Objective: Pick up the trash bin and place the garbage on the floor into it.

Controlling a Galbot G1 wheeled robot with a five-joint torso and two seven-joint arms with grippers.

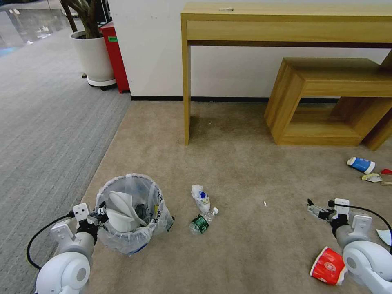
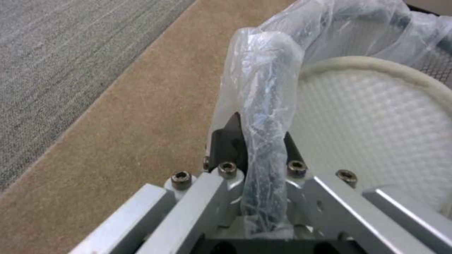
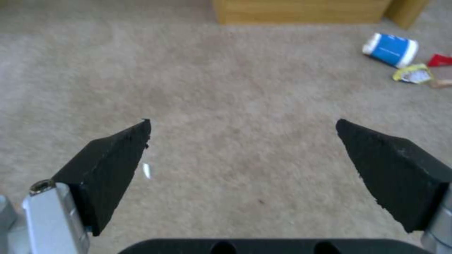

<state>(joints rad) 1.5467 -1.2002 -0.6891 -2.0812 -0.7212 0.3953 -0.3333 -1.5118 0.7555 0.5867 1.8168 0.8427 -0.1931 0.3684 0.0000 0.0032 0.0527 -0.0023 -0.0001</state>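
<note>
The trash bin (image 1: 141, 230), black with a clear wrinkled liner, stands on the beige carpet at lower left. A white slipper (image 1: 122, 210) lies inside it. My left gripper (image 1: 100, 214) is shut on the bin's left rim. In the left wrist view the bagged rim (image 2: 263, 106) runs between the fingers of this gripper (image 2: 259, 139), beside the slipper (image 2: 376, 123). My right gripper (image 1: 320, 206) hovers open over bare carpet at lower right, its jaws (image 3: 242, 123) wide apart. Garbage on the floor: a green-label bottle (image 1: 200, 223), a crumpled white-blue piece (image 1: 201, 197), a blue-white cup (image 1: 361, 164), a red-white packet (image 1: 328, 265).
A red wrapper (image 1: 386, 171), a yellowish scrap (image 1: 370, 177) and a stick (image 1: 386, 183) lie near the cup (image 3: 390, 49). A wooden desk (image 1: 186, 81) and low wooden shelf (image 1: 286, 98) stand against the wall. A white plant pot (image 1: 94, 57) and red box (image 1: 115, 53) are far left.
</note>
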